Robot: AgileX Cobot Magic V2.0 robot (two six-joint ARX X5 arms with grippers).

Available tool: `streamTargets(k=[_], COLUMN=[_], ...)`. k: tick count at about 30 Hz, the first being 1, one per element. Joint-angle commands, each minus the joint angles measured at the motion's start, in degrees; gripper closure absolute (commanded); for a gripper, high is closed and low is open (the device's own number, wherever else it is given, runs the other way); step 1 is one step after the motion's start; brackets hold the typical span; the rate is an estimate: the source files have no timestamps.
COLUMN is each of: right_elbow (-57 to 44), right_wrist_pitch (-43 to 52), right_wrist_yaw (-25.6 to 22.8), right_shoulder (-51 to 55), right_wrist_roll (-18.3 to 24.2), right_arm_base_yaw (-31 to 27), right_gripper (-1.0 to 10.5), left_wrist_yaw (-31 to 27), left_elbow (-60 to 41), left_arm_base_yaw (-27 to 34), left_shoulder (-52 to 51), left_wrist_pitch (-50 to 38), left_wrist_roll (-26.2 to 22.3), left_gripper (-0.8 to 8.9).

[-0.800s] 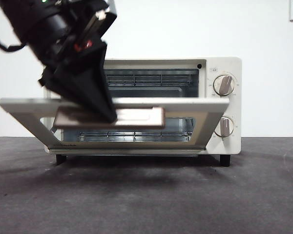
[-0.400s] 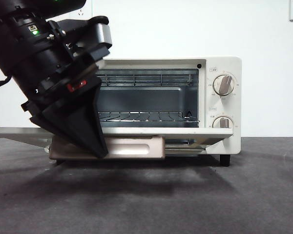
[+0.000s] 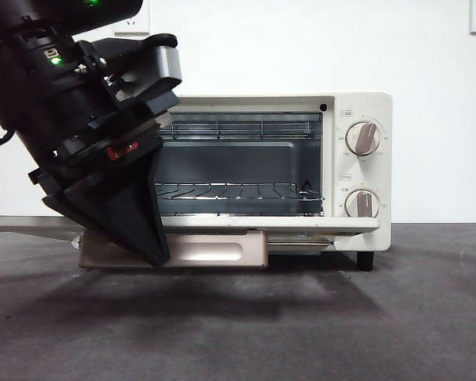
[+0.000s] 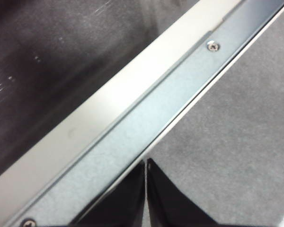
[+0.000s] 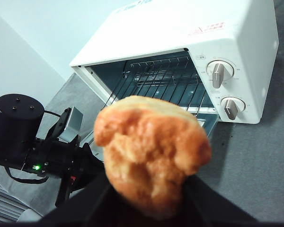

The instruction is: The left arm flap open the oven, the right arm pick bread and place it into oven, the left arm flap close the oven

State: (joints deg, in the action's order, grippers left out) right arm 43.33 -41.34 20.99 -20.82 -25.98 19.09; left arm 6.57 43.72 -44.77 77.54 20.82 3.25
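Right now I read the first step as nearly done: the oven stands with its door dropped most of the way, the wire rack bare and open to reach. My left gripper sits at the door's front edge by the beige handle; in its wrist view the two jaws are pressed together with only a hairline between them, the door's metal lip lying just beyond their tips, and I see nothing gripped. My right gripper is clamped on the bread, which fills the space between its jaws, held up in the air with the open oven well beyond it. What I judge is left: finish lowering the door, carry the bun onto the rack, release it, back out, then have the left arm flip the door shut.
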Motion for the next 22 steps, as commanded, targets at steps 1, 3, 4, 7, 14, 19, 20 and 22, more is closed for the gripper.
streamTargets(k=[1, 3, 4, 7, 14, 19, 20, 22], right_elbow=[0.6, 0.6, 0.6, 0.6, 0.6, 0.6, 0.6, 0.6], right_wrist_pitch=[0.6, 0.6, 0.6, 0.6, 0.7, 1.7, 2.5, 4.6], right_wrist_yaw=[0.0, 0.0, 0.0, 0.0, 2.1, 5.9, 7.1, 8.9], right_shoulder=[0.0, 0.0, 0.0, 0.0, -0.6, -4.7, -6.0, -8.7], right_wrist_roll=[0.0, 0.1, 0.1, 0.5, 0.7, 0.7, 0.8, 0.8], right_arm_base_yaw=[0.2, 0.2, 0.2, 0.2, 0.3, 0.3, 0.4, 0.9], right_gripper=[8.1, 8.1, 8.1, 8.1, 8.1, 8.1, 8.1, 8.1], left_wrist_yaw=[-1.5, -0.4, 0.0, 0.6, 3.9, 3.9, 3.8, 3.4], left_elbow=[0.7, 0.7, 0.7, 0.7, 1.0, 2.0, 2.1, 2.5], left_arm_base_yaw=[-0.2, -0.5, -0.6, -1.0, -1.4, -1.4, -1.4, -1.4], left_shoulder=[0.7, 0.7, 0.7, 0.7, -2.2, -9.7, -12.0, -16.2], left_wrist_pitch=[-2.2, -1.5, -1.2, 0.8, 3.1, 7.5, 8.5, 10.5], left_wrist_roll=[0.7, 0.7, 0.7, 0.7, 0.8, 0.9, 0.9, 0.9], left_gripper=[7.98, 7.98, 7.98, 7.98, 7.98, 7.98, 7.98, 7.98])
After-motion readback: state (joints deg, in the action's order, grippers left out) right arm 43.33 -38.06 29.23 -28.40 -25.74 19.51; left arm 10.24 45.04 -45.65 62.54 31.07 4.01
